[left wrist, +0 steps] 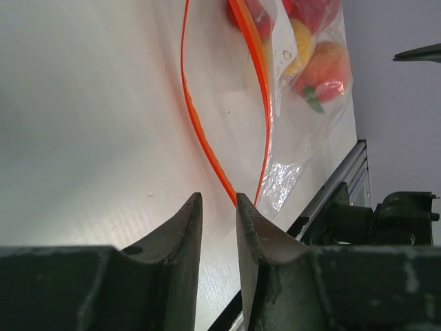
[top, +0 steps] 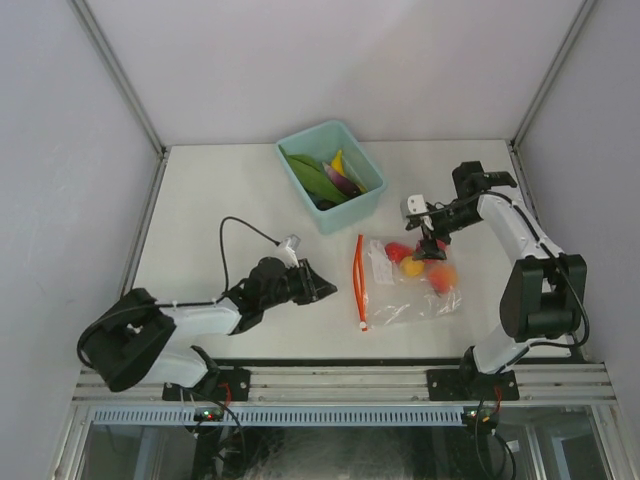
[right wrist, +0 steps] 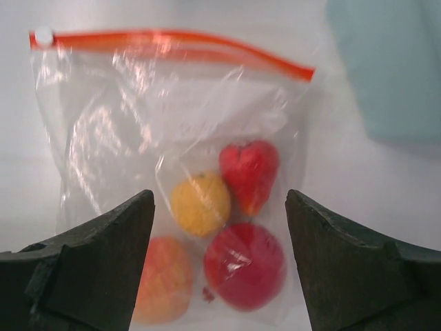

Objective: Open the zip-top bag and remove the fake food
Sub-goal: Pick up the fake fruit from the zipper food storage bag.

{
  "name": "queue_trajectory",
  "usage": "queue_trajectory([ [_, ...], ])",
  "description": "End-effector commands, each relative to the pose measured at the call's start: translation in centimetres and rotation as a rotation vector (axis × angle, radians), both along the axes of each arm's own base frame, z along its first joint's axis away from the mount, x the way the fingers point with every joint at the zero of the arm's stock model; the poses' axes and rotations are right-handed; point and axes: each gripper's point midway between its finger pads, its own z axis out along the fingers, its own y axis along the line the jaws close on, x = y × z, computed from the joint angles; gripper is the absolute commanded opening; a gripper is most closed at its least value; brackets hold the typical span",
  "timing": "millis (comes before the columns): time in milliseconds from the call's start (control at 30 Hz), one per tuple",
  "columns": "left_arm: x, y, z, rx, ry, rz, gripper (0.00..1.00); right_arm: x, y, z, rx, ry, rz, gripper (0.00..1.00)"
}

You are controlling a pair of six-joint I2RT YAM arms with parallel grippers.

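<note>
The zip-top bag point(top: 410, 290) lies flat on the table, clear and crinkly, its red-orange zipper strip point(top: 360, 280) on the left. In the left wrist view the strip's two halves point(left wrist: 200, 124) bow apart. Fake food shows through the plastic: a red strawberry-shaped piece point(right wrist: 249, 172), a yellow piece point(right wrist: 200, 203), a red apple point(right wrist: 244, 265) and an orange peach point(right wrist: 162, 279). My left gripper point(top: 325, 290) point(left wrist: 217, 200) sits low just short of the strip's near end, its jaws a narrow gap apart with nothing between. My right gripper point(top: 432, 240) point(right wrist: 220, 200) hangs wide open over the bag's closed end, holding nothing.
A teal bin point(top: 352, 208) stands behind the bag, holding long green pieces point(top: 315, 178), a yellow piece and a purple one. The table's front edge and a metal rail point(left wrist: 337, 193) run close beside the bag's near corner. White walls enclose the table.
</note>
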Motion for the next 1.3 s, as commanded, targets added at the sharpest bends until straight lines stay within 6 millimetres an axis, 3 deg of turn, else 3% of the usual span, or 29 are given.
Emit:
queue_trajectory([
  [0, 0.3, -3.7, 3.3, -0.149, -0.025, -0.109, 0.29, -1.0, -2.6, -3.1, -0.163, -0.07, 0.132, 0.76],
  [200, -0.2, -5.7, 2.4, -0.152, 0.007, -0.169, 0.27, -0.7, -3.7, -6.8, -0.313, -0.09, 0.205, 0.69],
  [433, 0.1, -7.2, 1.3, -0.14, 0.036, -0.202, 0.25, 0.7, -4.1, -9.3, -0.435, -0.111, 0.242, 0.55],
  [600, 0.3, -7.8, 0.6, -0.128, 0.052, -0.215, 0.24, 0.2, -4.4, -11.1, -0.477, -0.093, 0.267, 0.47],
  [833, 0.8, -8.6, -0.5, -0.115, 0.082, -0.218, 0.21, -0.7, -3.7, -12.0, -0.478, -0.101, 0.308, 0.39],
  [1000, 1.3, -9.1, -0.2, -0.121, 0.076, -0.218, 0.21, -1.3, -3.0, -12.2, -0.463, -0.106, 0.342, 0.34],
  [1267, 1.0, -10.1, -0.6, -0.134, 0.094, -0.247, 0.31, -3.7, -0.7, -11.1, -0.346, -0.082, 0.429, 0.34],
])
